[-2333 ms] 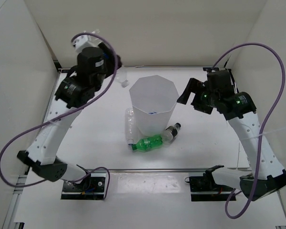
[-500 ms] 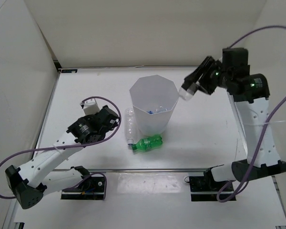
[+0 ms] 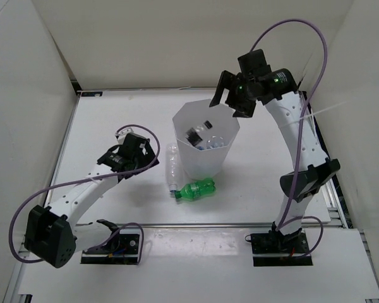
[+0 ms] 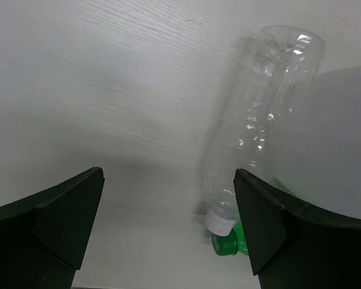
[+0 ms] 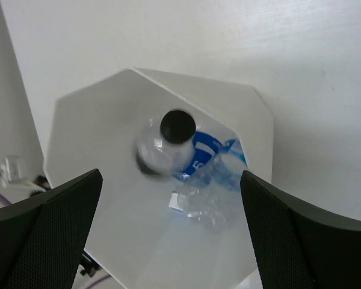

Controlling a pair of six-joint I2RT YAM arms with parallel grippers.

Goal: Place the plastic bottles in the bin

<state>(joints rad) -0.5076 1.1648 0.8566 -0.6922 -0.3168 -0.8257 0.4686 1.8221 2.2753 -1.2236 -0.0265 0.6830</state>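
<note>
Right arm has just made its drop. Half a second ago the right gripper (image 3: 231, 101) was holding the dark-labelled clear plastic bottle with the black cap (image 3: 195, 134) just off the right side of the tall translucent white many-sided bin (image 3: 205, 165). Now it hangs over the bin's far right rim with its jaws spread wide and nothing between them. That bottle is inside the bin, blurred in the right wrist view, so it looks like it's mid-fall, cap up, on top of the blue-labelled clear bottles (image 5: 212, 155) already lying at the bottom.

The left arm has moved as well. Its left gripper (image 3: 136, 151) has come down from its spot of half a second ago, toward the bin's left side. Its jaws are open and empty, low over the white table (image 3: 114, 113), and they frame mostly bare table, with the crumpled clear bottle with the white cap (image 4: 259, 138) off toward the right finger.

So that's one more bottle done. Two are left on the table: the clear one touching the bin's left wall, and the green plastic bottle (image 3: 196, 188) lying just near of the bin's base, its cap end next to the clear one's cap. The left arm looks set to go for the clear one.
</note>
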